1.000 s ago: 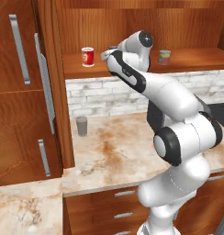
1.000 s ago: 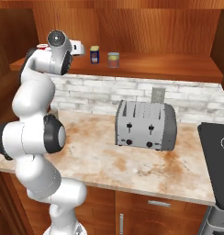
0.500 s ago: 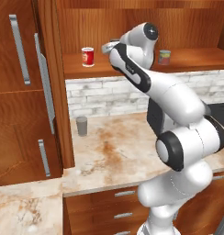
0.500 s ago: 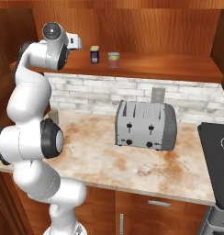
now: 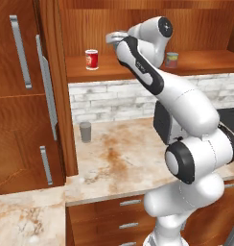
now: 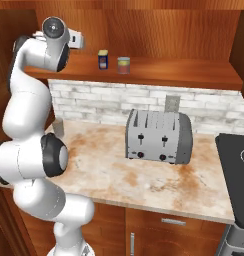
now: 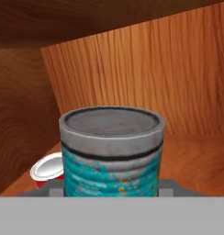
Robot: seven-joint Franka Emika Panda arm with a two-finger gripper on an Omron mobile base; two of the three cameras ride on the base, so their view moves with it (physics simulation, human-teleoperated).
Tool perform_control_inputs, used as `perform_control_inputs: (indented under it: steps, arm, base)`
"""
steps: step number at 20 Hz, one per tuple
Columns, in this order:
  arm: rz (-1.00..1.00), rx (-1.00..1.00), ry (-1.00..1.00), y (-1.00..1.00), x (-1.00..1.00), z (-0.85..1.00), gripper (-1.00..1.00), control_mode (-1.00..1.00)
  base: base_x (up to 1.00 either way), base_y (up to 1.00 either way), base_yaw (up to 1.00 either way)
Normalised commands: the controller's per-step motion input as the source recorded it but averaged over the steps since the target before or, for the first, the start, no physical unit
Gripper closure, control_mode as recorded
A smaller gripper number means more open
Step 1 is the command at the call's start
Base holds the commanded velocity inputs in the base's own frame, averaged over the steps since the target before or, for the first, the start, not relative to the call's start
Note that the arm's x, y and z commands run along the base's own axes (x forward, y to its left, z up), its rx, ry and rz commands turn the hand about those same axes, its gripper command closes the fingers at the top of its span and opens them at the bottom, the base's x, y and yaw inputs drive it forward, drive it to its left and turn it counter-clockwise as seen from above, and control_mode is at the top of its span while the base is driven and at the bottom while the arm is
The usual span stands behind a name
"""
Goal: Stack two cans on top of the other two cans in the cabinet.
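One can, the teal can (image 7: 111, 151), sits upright between my fingers (image 7: 169, 186), which are closed on its lower sides. It hangs clear of the shelf (image 5: 205, 60) inside the cabinet, up near the wood back panel and toward the left end.

The red can (image 5: 91, 59) stands near the shelf's left end, close to the front edge. From my hand I see its silver top low and to the left of the teal can, so I judge I am not yet over it. The pale green can (image 5: 171, 59) and the dark blue can (image 6: 103, 59) stand together further toward the right, well apart from where I work.

To do this step well, I should stay high enough that the teal can's base clears the red rim, then slide toward the left end until the two round tops line up. I should keep the can plumb, because a tilted base would catch one side of the rim and tip the red can off the front edge. I should come straight down slowly and let go only once the base rests flat, spreading just enough to free it. Then I should pull back up and away so I don't brush the stack.
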Motion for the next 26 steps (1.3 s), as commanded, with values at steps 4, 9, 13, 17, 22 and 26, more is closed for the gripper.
perform_control_inputs:
  steps: [4,9,13,17,22,26]
  arm:
    - [0.00,0.03,-0.01,0.24,0.01,0.24,1.00,-1.00]
    - [0.00,0.00,0.00,0.29,0.00,0.13,1.00,-1.00]
    - [0.00,0.00,0.00,0.32,0.00,0.09,1.00,-1.00]
    - [0.00,-0.01,-0.02,0.33,0.00,0.01,1.00,-1.00]
    - [0.00,-0.03,-0.04,0.29,0.11,-0.07,1.00,-1.00]
    - [0.00,-0.03,-0.07,0.28,0.11,-0.08,1.00,-1.00]
  base:
    - [0.00,0.00,0.00]
    - [0.00,0.00,0.00]
    - [0.00,0.00,0.00]
    - [0.00,0.00,0.00]
    - [0.00,0.00,0.00]
    - [0.00,0.00,0.00]
